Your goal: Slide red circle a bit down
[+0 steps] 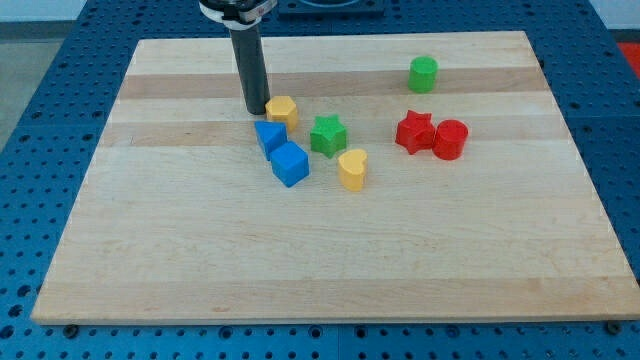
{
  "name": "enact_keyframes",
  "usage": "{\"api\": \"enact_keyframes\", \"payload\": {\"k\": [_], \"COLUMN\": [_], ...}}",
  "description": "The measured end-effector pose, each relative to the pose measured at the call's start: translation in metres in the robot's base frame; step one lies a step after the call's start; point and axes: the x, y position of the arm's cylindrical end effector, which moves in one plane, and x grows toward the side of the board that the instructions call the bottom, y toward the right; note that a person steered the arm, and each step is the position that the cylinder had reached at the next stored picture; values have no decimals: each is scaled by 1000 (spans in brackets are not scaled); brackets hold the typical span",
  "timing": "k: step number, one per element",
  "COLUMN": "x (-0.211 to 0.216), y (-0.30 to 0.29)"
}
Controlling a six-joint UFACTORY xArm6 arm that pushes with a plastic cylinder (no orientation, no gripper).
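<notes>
The red circle (450, 139) is a short red cylinder right of the board's middle, touching the red star (414, 132) on its left. My tip (256, 110) rests on the board in the upper left-middle, just left of the yellow hexagon block (283, 109). The tip is far to the left of the red circle, with the green star (327, 135) in between.
A blue triangle block (269, 135) and a blue cube (290, 164) sit just below my tip. A yellow heart (352, 169) lies below the green star. A green cylinder (423, 74) stands above the red blocks. The wooden board (330, 260) ends at blue perforated table.
</notes>
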Motion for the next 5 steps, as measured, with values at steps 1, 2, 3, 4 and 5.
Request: {"api": "enact_keyframes", "payload": {"k": [1, 2, 3, 4, 5], "x": [0, 0, 0, 0, 0], "y": [1, 4, 8, 8, 9]}}
